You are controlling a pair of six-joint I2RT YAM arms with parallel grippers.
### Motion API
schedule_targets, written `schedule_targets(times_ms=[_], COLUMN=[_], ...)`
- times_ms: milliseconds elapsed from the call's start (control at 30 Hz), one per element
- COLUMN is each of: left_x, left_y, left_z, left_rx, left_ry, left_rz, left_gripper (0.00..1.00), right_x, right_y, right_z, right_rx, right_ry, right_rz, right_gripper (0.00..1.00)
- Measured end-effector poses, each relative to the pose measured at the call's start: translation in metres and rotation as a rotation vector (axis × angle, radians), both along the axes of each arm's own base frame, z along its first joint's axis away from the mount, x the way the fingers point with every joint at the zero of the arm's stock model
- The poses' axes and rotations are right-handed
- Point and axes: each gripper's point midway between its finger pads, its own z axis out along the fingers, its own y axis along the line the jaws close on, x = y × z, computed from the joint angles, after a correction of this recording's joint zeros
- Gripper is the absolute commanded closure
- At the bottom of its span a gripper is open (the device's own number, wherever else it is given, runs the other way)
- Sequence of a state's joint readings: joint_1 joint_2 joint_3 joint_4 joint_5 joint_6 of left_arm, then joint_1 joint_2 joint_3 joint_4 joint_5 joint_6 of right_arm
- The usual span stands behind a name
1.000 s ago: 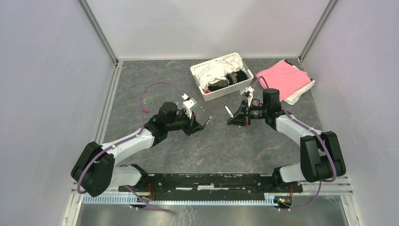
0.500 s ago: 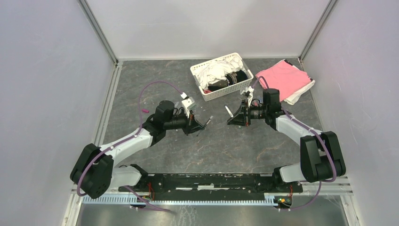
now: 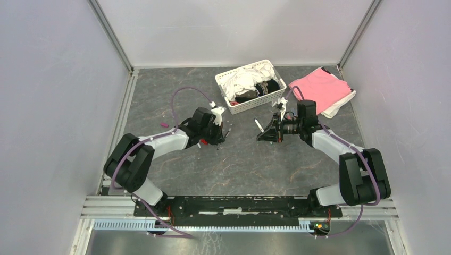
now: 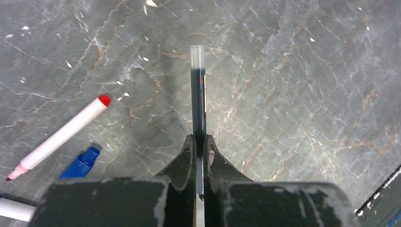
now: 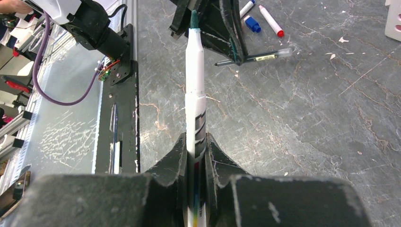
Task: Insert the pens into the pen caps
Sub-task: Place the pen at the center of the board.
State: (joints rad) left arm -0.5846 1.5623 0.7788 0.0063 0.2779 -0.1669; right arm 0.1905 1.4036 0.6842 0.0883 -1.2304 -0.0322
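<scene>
My left claw [image 4: 199,140] pinches the dark pen [image 4: 198,90], my right claw [image 5: 195,140] clamps the green-tipped marker [image 5: 194,75]; I'd align tips squarely.

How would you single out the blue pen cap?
Find the white basket at the back, then the left arm's fingers just in front of it. Beside them lies a white, red-ended pen; the cap is the stubby all-blue tube alongside it.

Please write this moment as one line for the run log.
left tool: shut on dark pen | right tool: shut on white pen | lying loose: red-ended pen, blue cap
</scene>
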Motion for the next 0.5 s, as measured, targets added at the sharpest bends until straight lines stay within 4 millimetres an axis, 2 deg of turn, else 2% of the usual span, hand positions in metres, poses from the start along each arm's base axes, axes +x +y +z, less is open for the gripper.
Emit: schedule_targets(times_ms=[233,400,500], left_x=[0.017,0.010,0.009], left_y=[0.004,0.010,0.012], left_z=[-0.009,-0.025,-0.028], left_rx=[0.094,0.153,0.170], left_ry=[0.020,0.067,0.080], left_rz=[0.057,0.067,0.076], left_gripper=[0.87,0.82,0.77], right_x=[0.000,0.001,0.001], right_y=[0.000,-0.001,-0.001], right_z=[0.000,0.000,0.000], right_rx=[0.000,0.000,0.000], right_ry=[0.000,0.000,0.000], right_rz=[-0.002,-0.003,-0.003], right_gripper=[1.00,1.00,1.00])
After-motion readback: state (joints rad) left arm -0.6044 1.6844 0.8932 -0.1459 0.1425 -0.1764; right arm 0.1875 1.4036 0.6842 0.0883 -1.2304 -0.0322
